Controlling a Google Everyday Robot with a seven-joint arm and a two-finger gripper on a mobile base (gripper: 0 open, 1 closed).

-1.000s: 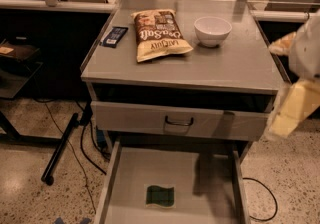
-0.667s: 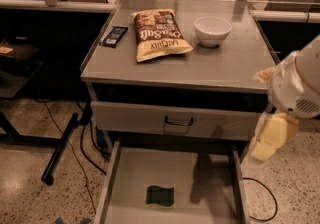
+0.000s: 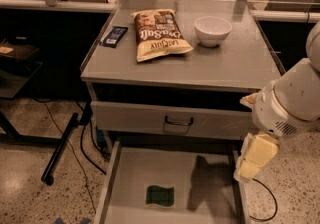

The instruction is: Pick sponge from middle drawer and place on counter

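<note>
The sponge (image 3: 160, 195) lies flat with its dark green face up, near the front middle of the open middle drawer (image 3: 130, 178), a shallow grey tray pulled out low in the view. The counter (image 3: 225, 65) is the grey cabinet top above it. My gripper (image 3: 252, 160), pale yellow under a white rounded arm housing, hangs at the drawer's right edge. It is to the right of the sponge and above it, and holds nothing that I can see. It casts a shadow on the drawer floor.
On the counter stand a chip bag (image 3: 159, 34), a white bowl (image 3: 212, 30) and a dark blue flat packet (image 3: 114, 36). A shut drawer front with a dark bar handle (image 3: 177, 122) sits above the open drawer. Cables and a black stand leg (image 3: 60, 150) lie on the floor at left.
My arm has moved left and down from the right edge of the view, and the gripper now hangs beside the open drawer's right wall. The sponge has not moved.
</note>
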